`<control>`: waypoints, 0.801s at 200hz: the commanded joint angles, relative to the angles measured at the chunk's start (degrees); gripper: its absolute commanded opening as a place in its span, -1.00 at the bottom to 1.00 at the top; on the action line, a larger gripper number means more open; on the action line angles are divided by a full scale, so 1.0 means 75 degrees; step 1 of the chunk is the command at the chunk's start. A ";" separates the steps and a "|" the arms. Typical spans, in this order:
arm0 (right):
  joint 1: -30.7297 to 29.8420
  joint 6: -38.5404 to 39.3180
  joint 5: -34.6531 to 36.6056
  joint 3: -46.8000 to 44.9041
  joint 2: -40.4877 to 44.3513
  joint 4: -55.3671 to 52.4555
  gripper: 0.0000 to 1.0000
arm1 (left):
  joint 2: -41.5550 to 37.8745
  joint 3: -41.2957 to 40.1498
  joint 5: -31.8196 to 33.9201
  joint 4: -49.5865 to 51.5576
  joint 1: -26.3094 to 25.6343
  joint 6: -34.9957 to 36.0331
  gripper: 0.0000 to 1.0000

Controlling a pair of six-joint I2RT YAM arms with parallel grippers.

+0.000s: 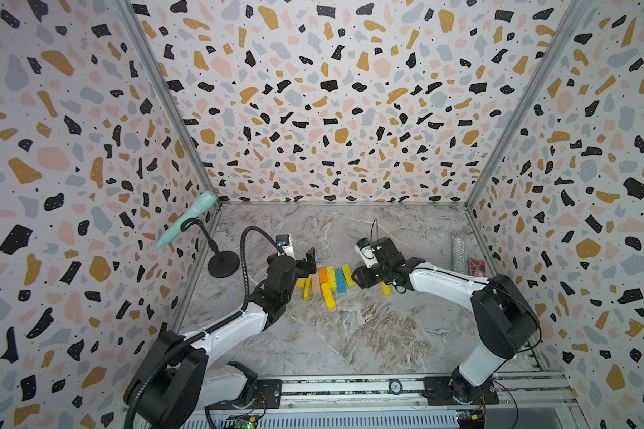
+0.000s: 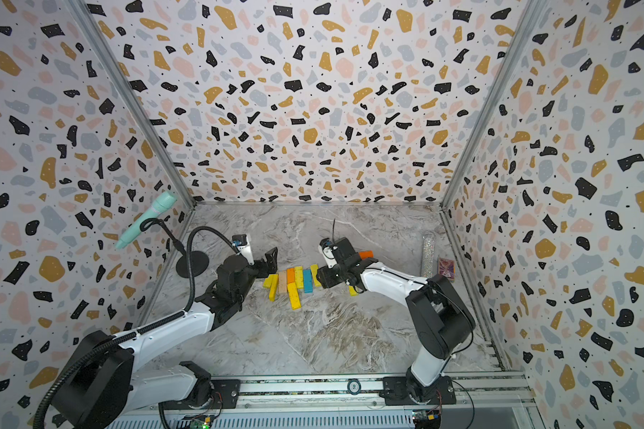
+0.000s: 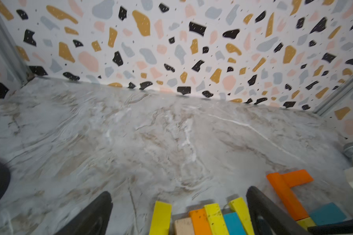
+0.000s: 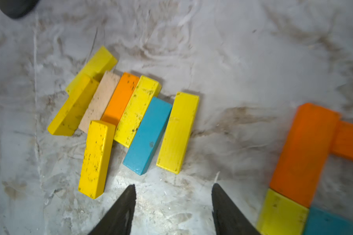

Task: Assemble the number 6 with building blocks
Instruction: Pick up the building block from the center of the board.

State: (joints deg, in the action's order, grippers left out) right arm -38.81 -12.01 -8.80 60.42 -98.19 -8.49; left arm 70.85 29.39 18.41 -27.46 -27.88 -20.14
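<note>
Both top views: your row of yellow, orange, blue and bare flat wooden planks [image 1: 328, 282] lies mid marble tabletop [image 1: 350, 334], between left hand [image 1: 310, 260] and right hand [image 1: 361, 276].

Left wrist view: left hand fingers [image 3: 98, 213] wide apart, gripping nothing (plank ends show between them).

Right wrist view: right hand fingers [image 4: 120, 211] apart over bare tabletop, row just ahead. Orange plank pair [image 4: 306, 150] forms a corner and abuts a yellow plank [image 4: 281, 211], with a blue plank [image 4: 332, 223] beside it.
</note>
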 commanded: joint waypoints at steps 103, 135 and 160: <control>-0.0520 -0.0470 0.0680 0.0769 -0.1311 -0.0407 0.22 | -0.0068 -0.0359 -0.0533 -0.0779 0.0365 -0.0461 0.99; -0.0478 -0.0589 0.0809 0.1030 -0.1674 -0.0427 0.22 | -0.0222 -0.0393 -0.0489 -0.0715 0.0404 -0.0433 0.99; -0.0359 -0.0647 0.0768 0.1272 -0.1925 -0.0482 0.20 | -0.0383 -0.0471 -0.0512 -0.0766 0.0429 -0.0403 0.99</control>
State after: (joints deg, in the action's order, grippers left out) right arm -42.22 -15.49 -3.05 68.14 -110.50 -10.52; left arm 69.82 26.50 15.03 -30.94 -25.17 -23.35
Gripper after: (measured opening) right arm 0.605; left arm 0.995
